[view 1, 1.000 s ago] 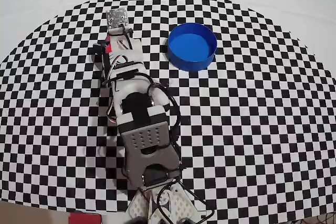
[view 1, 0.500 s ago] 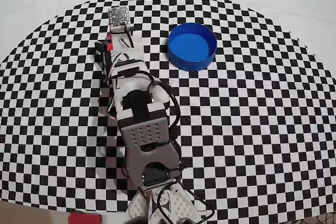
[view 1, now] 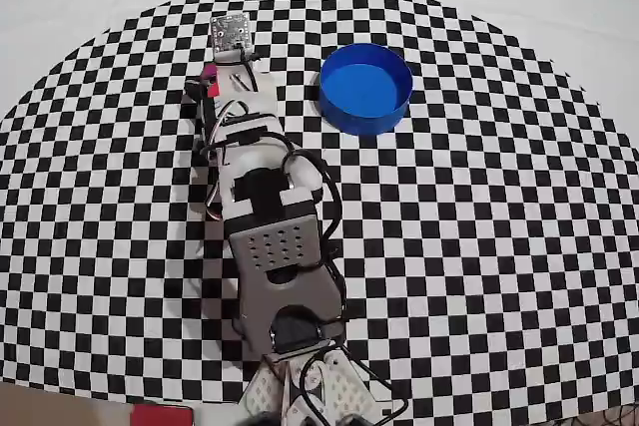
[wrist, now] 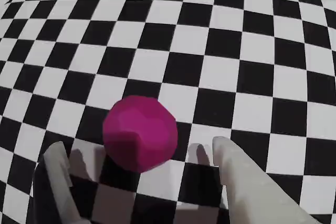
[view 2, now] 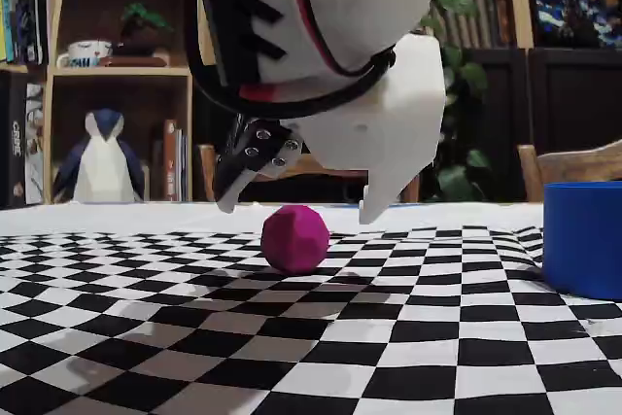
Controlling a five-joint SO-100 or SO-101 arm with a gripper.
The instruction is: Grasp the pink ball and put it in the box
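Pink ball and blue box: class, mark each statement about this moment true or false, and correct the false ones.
1. The pink ball rests on the checkered cloth. True.
2. The pincer is shut on the ball. False: it is open, fingertips above the ball on either side.
3. The box already holds the ball. False: the box is empty.
4. In the overhead view, the box lies right of the arm. True.

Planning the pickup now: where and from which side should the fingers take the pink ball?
Across its widest middle, coming down from above. The pink ball is round and rests free on the checkered cloth, and the open gripper hangs over it, fingers either side.
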